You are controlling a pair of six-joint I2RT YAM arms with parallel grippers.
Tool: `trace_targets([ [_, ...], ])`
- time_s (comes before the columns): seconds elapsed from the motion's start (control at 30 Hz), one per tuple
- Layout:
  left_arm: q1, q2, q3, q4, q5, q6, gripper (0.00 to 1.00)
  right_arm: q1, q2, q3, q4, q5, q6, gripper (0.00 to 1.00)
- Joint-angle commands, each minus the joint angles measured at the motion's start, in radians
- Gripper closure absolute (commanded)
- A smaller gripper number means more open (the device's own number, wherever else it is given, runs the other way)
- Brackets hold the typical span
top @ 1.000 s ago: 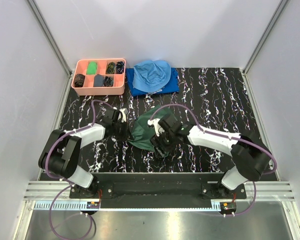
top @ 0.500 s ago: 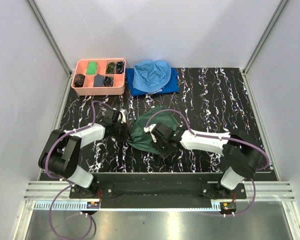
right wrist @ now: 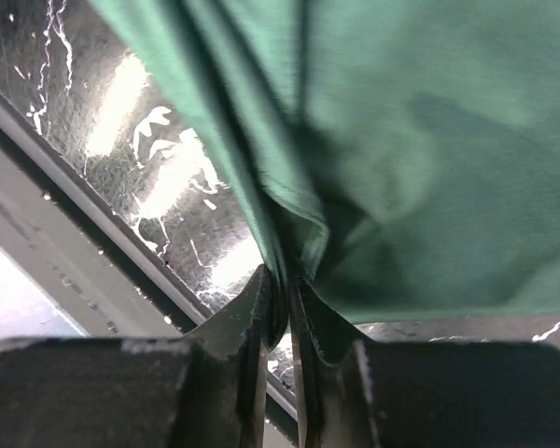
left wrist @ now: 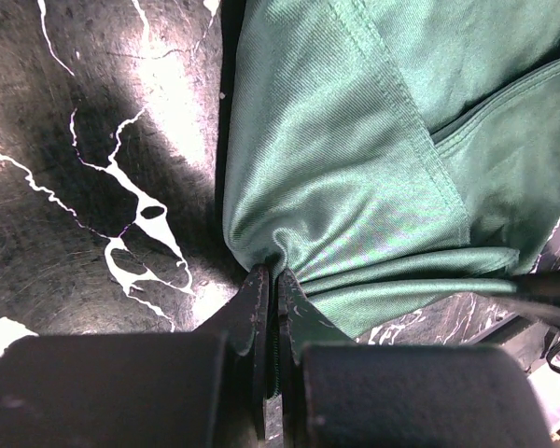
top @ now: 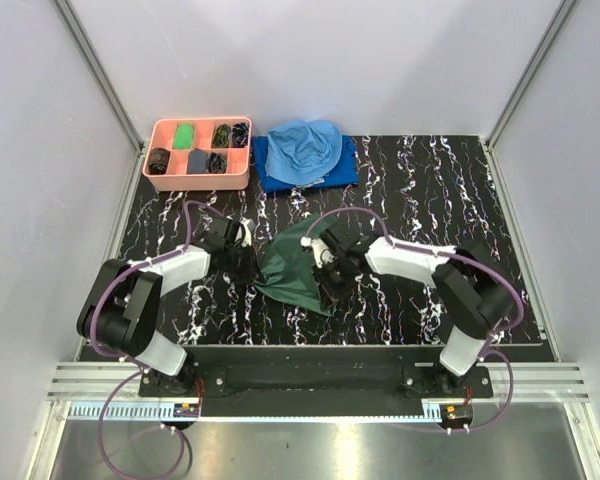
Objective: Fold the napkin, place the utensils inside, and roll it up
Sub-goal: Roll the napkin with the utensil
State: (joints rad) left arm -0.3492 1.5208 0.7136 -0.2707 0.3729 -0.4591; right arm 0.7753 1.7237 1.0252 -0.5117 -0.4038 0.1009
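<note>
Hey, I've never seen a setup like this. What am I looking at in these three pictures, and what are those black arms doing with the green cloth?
These are two robot arms bolted at the near edge of a black marbled table. The wide picture looks down from above and behind them. The other two come from small cameras on each wrist, looking past the fingers. The left gripper and the right gripper are each pinched shut on a fold of the dark green napkin, which lies bunched between them. At the back sit a pink tray of small items and a light blue cloth on a darker blue cloth. No utensils show here.
</note>
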Motion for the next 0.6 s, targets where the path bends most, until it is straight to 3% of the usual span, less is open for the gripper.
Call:
trace_targets([
  [0.0,-0.002,0.01,0.033,-0.035,-0.032,0.03,1.0,-0.086,0.042,0.003,-0.008,-0.188,-0.006,0.81],
  [0.17,-0.002,0.01,0.032,-0.039,-0.034,0.031,1.0,-0.117,0.048,0.009,-0.011,-0.211,0.029,0.71],
  [0.37,-0.001,0.025,0.052,-0.058,-0.005,0.036,1.0,-0.11,-0.117,0.085,-0.028,-0.163,0.043,0.38],
  [0.4,-0.001,0.033,0.059,-0.077,-0.002,0.039,1.0,-0.1,-0.168,0.098,-0.027,-0.126,0.031,0.33],
  [0.57,-0.001,0.074,0.112,-0.159,0.03,0.074,1.0,0.163,-0.248,0.063,0.12,0.397,-0.096,0.25],
])
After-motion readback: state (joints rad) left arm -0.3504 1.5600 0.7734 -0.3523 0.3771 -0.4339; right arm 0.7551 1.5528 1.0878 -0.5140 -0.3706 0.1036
